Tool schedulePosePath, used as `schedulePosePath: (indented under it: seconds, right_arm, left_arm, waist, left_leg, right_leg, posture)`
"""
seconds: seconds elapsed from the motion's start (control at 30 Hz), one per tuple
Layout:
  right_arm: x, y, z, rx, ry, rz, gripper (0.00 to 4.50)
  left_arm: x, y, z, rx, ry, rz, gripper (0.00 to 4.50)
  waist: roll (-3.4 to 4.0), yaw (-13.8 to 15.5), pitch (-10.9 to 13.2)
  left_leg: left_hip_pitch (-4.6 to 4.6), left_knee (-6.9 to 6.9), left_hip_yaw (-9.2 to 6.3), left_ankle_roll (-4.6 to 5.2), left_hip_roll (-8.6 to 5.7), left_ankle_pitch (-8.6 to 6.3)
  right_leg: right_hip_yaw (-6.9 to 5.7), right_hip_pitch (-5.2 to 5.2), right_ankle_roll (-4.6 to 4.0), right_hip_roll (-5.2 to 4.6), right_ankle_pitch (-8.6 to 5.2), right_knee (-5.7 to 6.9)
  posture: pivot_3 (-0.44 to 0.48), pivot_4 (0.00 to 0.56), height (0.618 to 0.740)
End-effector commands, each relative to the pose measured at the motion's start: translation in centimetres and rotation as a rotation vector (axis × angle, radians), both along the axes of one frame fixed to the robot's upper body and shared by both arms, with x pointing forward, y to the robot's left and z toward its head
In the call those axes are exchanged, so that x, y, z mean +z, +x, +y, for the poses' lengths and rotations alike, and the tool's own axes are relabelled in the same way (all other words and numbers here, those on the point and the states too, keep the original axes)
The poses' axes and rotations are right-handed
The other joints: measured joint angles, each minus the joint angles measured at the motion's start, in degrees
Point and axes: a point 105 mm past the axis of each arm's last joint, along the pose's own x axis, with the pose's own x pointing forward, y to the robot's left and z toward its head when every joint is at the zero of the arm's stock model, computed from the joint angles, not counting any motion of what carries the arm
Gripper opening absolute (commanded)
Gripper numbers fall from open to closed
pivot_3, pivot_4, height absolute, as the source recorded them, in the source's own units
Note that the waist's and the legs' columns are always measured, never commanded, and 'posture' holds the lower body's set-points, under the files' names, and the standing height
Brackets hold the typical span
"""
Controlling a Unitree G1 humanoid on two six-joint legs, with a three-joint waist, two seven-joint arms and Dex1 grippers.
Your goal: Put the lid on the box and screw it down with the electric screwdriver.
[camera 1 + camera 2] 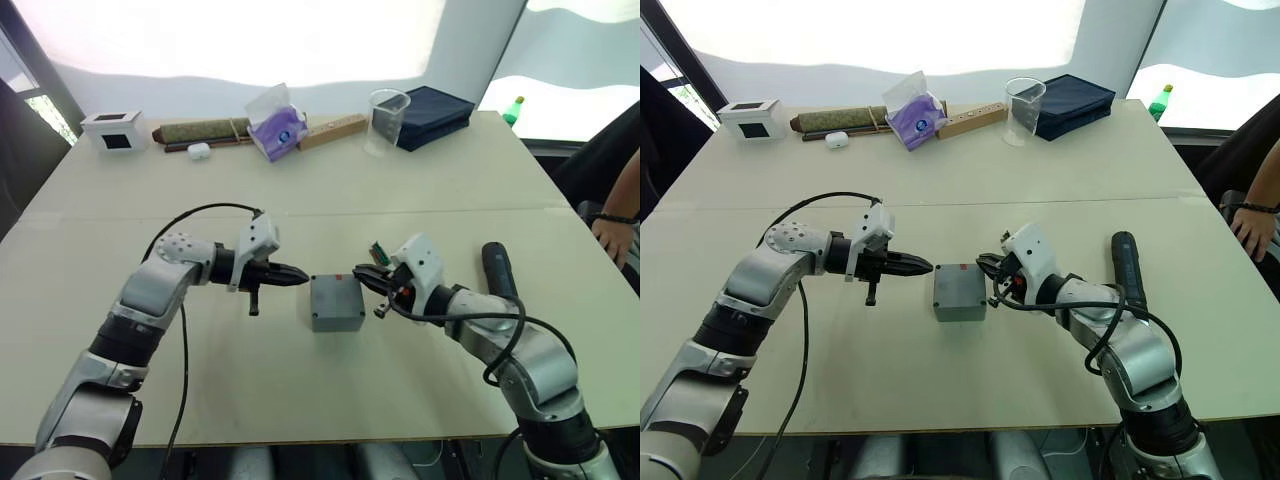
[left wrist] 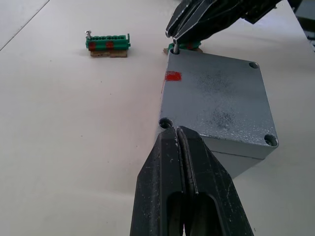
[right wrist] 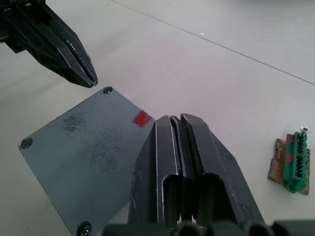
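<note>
Desk (image 1: 330,200) surface, pale and wide, is carrying everything, and the grey box (image 1: 335,312) is sitting at the centre of the head frames with the lid (image 2: 216,96) already lying flat on top of it, a small red mark near one edge and recessed holes at the corners. The electric screwdriver (image 1: 498,270) is lying on the desk at centre right, beyond the right arm and apart from the box.

Left claw (image 1: 297,277) is pointing in from the left with its two black fingers pressed together, holding nothing; its tip is hovering just beside the box's left edge, right over a corner hole in the left wrist view. Right claw (image 1: 362,277) is reaching in from the right, its fingers closed to a narrow slit, and its tip is sitting at the opposite corner hole with a small screw (image 2: 175,47) standing right under it; whether the fingers are actually pinching that screw cannot be told.

Along the top of the frame a white box (image 1: 112,130), a purple tissue pack (image 1: 276,125), a clear cup (image 1: 388,120) and a dark navy case (image 1: 435,115) are standing in a row. A green terminal block (image 2: 108,43) is lying on the desk near the box, apart from it.
</note>
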Motion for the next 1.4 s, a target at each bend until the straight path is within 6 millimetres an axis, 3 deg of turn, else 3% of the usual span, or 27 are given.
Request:
schedulePosePath:
  seconds: [0.03,0.3,0.33,0.4,0.57,0.6,0.7,0.8,0.9,0.93,1.03,1.17,1.3,1.4]
  right_arm:
    - [0.6,-0.1,0.3,0.008,0.022,-0.026,0.09]
    - [0.2,-0.1,0.3,0.009,0.006,-0.016,0.09]
    - [0.2,-0.1,0.3,0.007,0.003,-0.014,0.71]
    - [0.2,-0.1,0.1,0.003,-0.002,-0.014,1.21]
    - [0.9,-0.2,-0.5,-0.007,-0.013,-0.032,3.17]
    - [1.9,-0.2,-1.2,-0.026,-0.003,-0.043,3.53]
    - [4.0,-0.3,-3.3,-0.102,0.038,-0.04,3.53]
    - [4.8,-0.3,-5.3,-0.178,0.038,-0.01,3.53]
    - [5.8,-0.8,-11.4,-0.382,-0.008,0.132,3.53]
    - [6.0,-1.1,-12.9,-0.44,-0.02,0.17,3.82]
    - [5.7,-1.8,-16.1,-0.55,-0.026,0.304,4.48]
    - [4.8,-2.9,-19.5,-0.582,-0.017,0.518,4.48]
    - [3.3,-4.0,-20.9,-0.58,-0.01,0.725,4.48]
    - [2.0,-3.7,-21.9,-0.648,-0.06,0.798,4.48]
  left_arm:
    - [1.1,-0.2,-0.7,-0.029,-0.008,-0.031,0.0]
    - [2.6,-0.7,-1.7,-0.035,-0.021,-0.03,0.0]
    - [2.8,-0.7,-1.7,-0.033,-0.023,-0.029,0.0]
    - [3.0,-0.8,-1.8,-0.029,-0.028,-0.028,0.0]
    - [3.6,-0.8,-2.1,-0.025,-0.043,-0.027,0.0]
    - [4.0,-0.8,-2.4,-0.03,-0.064,-0.027,0.0]
    - [5.0,-1.0,-3.1,-0.058,-0.109,-0.025,0.0]
    - [5.5,-1.3,-3.5,-0.091,-0.125,-0.026,0.0]
    - [7.3,-2.3,-5.1,-0.202,-0.133,-0.045,0.0]
    - [7.7,-2.6,-5.7,-0.233,-0.129,-0.057,0.0]
    - [8.2,-3.4,-6.9,-0.3,-0.125,-0.067,0.0]
    - [8.2,-3.7,-7.7,-0.373,-0.109,-0.09,0.0]
    - [7.1,-3.4,-7.2,-0.416,-0.079,-0.105,0.0]
    - [6.2,-3.2,-6.9,-0.421,-0.08,-0.095,0.0]
  waist:
    - [0.0,0.0,0.0]
    - [0.0,0.0,0.0]
    - [0.0,0.0,0.0]
    - [0.0,0.0,0.0]
    - [0.0,0.0,0.0]
    - [0.0,0.1,0.0]
    - [-0.01,0.3,0.0]
    - [0.0,0.2,0.0]
    - [0.01,0.3,0.0]
    - [0.01,0.5,0.0]
    - [0.02,0.5,0.0]
    - [0.04,0.1,0.0]
    - [0.06,-0.2,0.0]
    - [0.06,-0.3,0.0]
  left_leg:
    - [0.0,0.0,0.0,0.0,0.0,0.0]
    - [0.0,0.0,0.0,0.0,0.0,0.0]
    - [0.0,0.0,0.0,0.0,0.0,0.0]
    - [0.0,-0.01,0.0,0.0,0.0,0.0]
    - [0.0,-0.01,-0.01,0.0,0.0,0.0]
    - [0.0,0.0,-0.01,0.0,0.0,0.0]
    - [-0.02,0.01,0.0,-0.01,0.0,0.0]
    - [-0.02,0.02,-0.01,-0.01,0.0,0.0]
    - [-0.02,-0.02,-0.02,-0.01,0.0,0.0]
    - [-0.06,-0.01,-0.02,-0.01,-0.02,0.0]
    - [-0.03,-0.01,-0.01,0.01,-0.03,-0.01]
    - [0.08,-0.08,0.0,0.14,-0.04,-0.08]
    - [0.13,-0.06,0.04,0.14,-0.04,-0.08]
    - [0.17,-0.03,0.04,0.16,-0.04,-0.09]
  right_leg:
    - [0.0,0.0,0.0,0.0,0.0,0.0]
    - [0.0,0.0,0.0,0.0,0.0,0.0]
    - [0.0,0.0,0.0,0.0,0.0,0.0]
    - [0.0,0.0,0.0,0.0,0.0,0.0]
    - [0.0,0.0,0.0,0.0,0.0,0.0]
    - [0.0,0.0,0.0,0.0,0.0,0.0]
    - [0.0,0.01,0.0,0.0,0.0,0.0]
    - [0.0,0.02,0.0,0.0,0.0,-0.01]
    - [-0.01,0.0,0.0,0.0,0.0,0.0]
    - [-0.01,0.0,0.0,0.0,0.0,-0.01]
    - [0.01,0.06,0.0,-0.02,0.0,-0.11]
    - [0.04,0.19,0.0,0.0,0.0,-0.18]
    - [0.11,0.19,0.0,0.01,0.0,-0.19]
    - [0.12,0.25,0.0,0.02,0.0,-0.2]
  posture:
    - [0.0,0.15,0.74]
    - [0.0,0.15,0.74]
    - [0.0,0.15,0.74]
    - [0.0,0.15,0.74]
    - [0.0,0.15,0.74]
    - [0.0,0.15,0.74]
    - [0.0,0.15,0.74]
    - [0.0,0.15,0.74]
    - [0.0,0.15,0.74]
    - [0.0,0.15,0.74]
    - [0.0,0.15,0.74]
    - [0.0,0.15,0.74]
    - [0.0,0.15,0.74]
    - [0.0,0.15,0.74]
